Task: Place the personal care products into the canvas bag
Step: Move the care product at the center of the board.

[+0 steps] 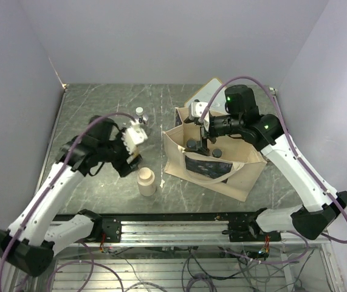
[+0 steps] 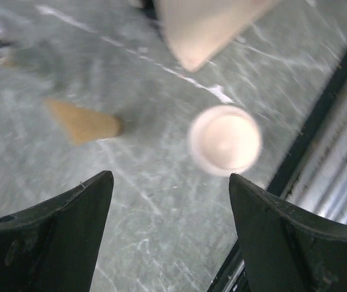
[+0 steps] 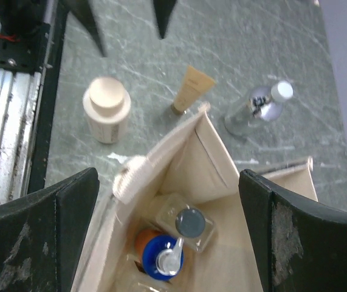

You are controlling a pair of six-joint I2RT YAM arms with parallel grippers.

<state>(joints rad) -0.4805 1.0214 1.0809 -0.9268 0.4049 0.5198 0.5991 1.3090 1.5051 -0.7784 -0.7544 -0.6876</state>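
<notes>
Hovering over the veined grey-green table (image 1: 94, 100), the left gripper (image 2: 170, 179) has its black jaws spread wide, with nothing between them. Below it stands the squat cream cylinder (image 2: 225, 140), and the tan tube (image 2: 82, 121) stands upright nearby. The right gripper (image 3: 167, 176), jaws just as wide and empty, hangs above the boxy canvas bag (image 3: 216, 152). Inside are an orange bottle (image 3: 155, 252) with a blue cap and, touching it, a clear dark-capped bottle (image 3: 190, 222). A silver-capped bottle (image 3: 255, 109) sits on the table outside the bag.
</notes>
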